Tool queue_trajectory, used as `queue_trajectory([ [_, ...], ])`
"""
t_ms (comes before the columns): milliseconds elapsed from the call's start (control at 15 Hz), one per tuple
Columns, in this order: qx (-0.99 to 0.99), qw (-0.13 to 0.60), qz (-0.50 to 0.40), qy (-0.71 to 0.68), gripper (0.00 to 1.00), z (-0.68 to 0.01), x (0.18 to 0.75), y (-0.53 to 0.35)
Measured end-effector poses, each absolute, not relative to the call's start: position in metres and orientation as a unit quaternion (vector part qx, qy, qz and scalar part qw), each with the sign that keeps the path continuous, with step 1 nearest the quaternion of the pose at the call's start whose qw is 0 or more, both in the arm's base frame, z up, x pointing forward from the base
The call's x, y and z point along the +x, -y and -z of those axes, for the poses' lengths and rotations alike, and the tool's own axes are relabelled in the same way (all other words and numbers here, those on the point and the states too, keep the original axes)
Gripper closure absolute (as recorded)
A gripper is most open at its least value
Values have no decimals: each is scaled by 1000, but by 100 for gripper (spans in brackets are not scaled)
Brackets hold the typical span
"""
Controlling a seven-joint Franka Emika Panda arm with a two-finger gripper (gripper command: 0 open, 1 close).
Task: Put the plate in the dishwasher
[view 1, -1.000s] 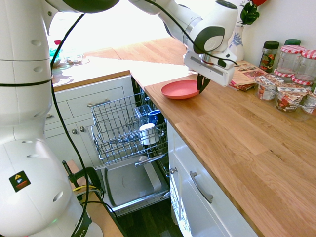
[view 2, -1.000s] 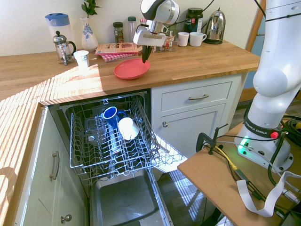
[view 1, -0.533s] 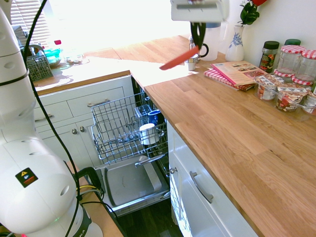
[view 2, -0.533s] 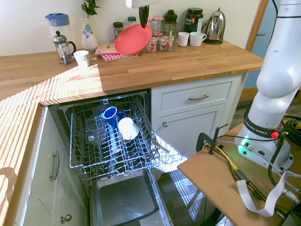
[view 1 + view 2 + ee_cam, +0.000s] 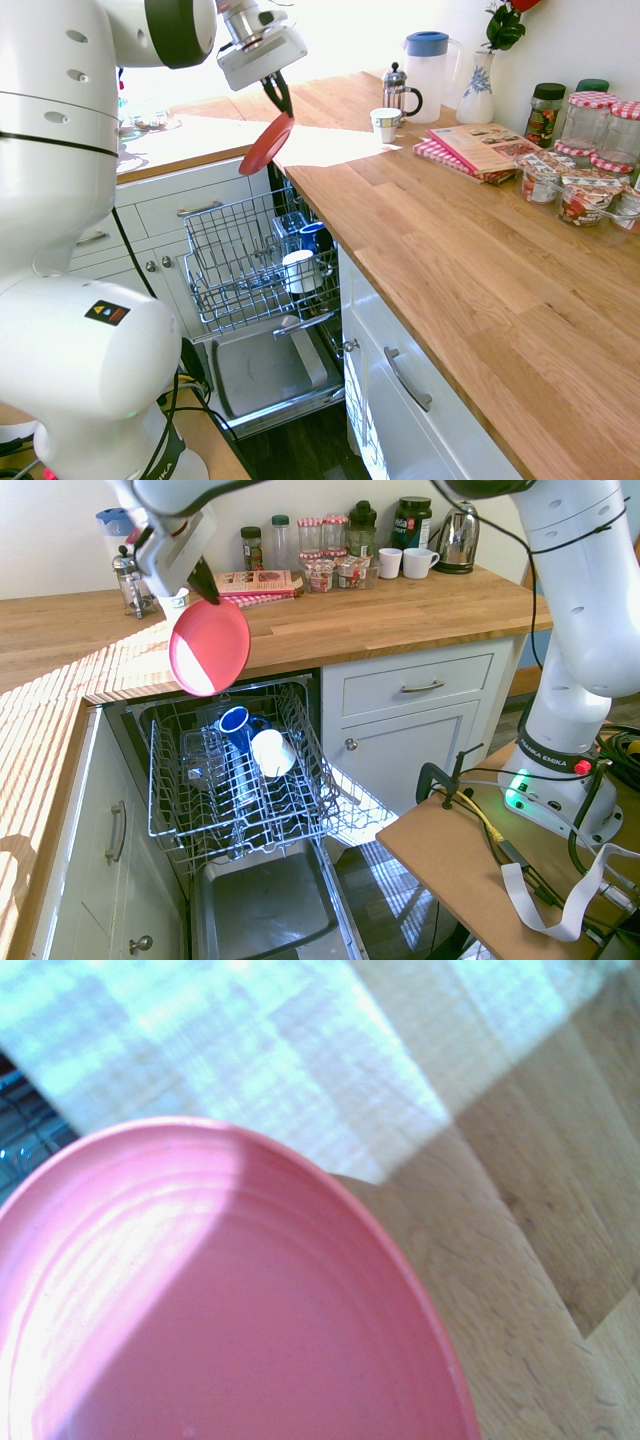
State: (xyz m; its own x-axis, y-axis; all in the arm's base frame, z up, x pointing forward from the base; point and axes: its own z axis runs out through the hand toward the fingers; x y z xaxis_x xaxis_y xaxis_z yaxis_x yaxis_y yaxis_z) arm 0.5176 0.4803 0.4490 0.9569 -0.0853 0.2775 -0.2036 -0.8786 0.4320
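The coral-red plate (image 5: 266, 143) (image 5: 209, 647) hangs tilted on edge in the air over the counter's front edge, above the dishwasher (image 5: 262, 372) (image 5: 262, 910). My gripper (image 5: 279, 98) (image 5: 207, 586) is shut on the plate's upper rim. The dishwasher door lies open and its grey wire rack (image 5: 235, 262) (image 5: 300, 790) is pulled out. In it sit a white cup (image 5: 298, 270) (image 5: 270, 752) and a blue mug (image 5: 313, 237) (image 5: 236, 723). The wrist view is filled by the plate (image 5: 220, 1310) with wooden counter behind it.
On the wooden counter (image 5: 480, 270) (image 5: 400, 605) stand a French press (image 5: 399, 90) (image 5: 129, 578), a small white cup (image 5: 385, 123), a water jug (image 5: 428, 62), a vase, a magazine (image 5: 480, 147) and several jars (image 5: 590, 170). A kettle (image 5: 457, 537) and mugs stand at the counter's other end.
The plate was lifted off the counter and carried away from the jars to above the open dishwasher. It has tipped from flat to steeply on edge.
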Motion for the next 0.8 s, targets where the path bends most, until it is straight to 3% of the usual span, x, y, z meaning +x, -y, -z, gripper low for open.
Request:
queue_trajectory([
  [333, 909, 357, -214, -17, 100, -368, 447, -581],
  [800, 814, 490, -288, -121, 100, -216, 414, -607],
])
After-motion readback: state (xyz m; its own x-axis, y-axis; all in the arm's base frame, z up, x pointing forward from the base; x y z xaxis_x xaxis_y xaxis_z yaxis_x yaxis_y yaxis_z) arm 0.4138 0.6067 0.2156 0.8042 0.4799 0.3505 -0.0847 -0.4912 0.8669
